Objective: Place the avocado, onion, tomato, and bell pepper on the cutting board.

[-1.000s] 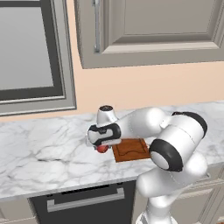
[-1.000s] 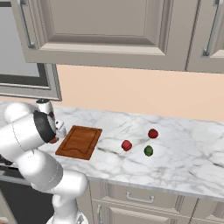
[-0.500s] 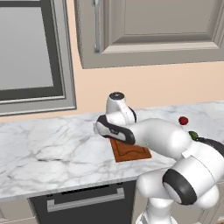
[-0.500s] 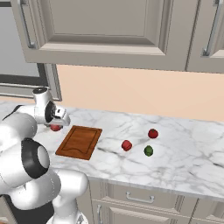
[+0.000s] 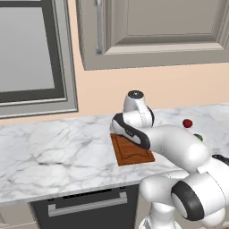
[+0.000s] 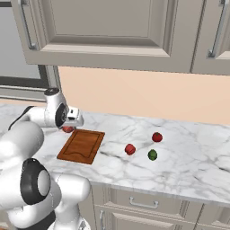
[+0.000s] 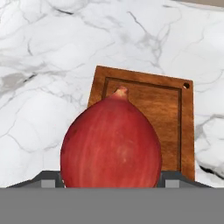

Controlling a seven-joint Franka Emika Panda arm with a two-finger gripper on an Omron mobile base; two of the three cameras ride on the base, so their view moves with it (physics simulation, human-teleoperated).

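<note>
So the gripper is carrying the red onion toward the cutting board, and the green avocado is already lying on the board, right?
Not quite. The gripper does hold the red onion by the cutting board, but the avocado is not on it. The right base view shows it on the marble counter, well off the board, beside two red items.

The white marble worktop (image 6: 188, 157) carries the cutting board (image 6: 81, 145) about midway between its front and back edges. Further along lie two red round items (image 6: 130, 149) (image 6: 157, 137) and the avocado (image 6: 152, 155), grouped close together, well apart from the board.
</note>
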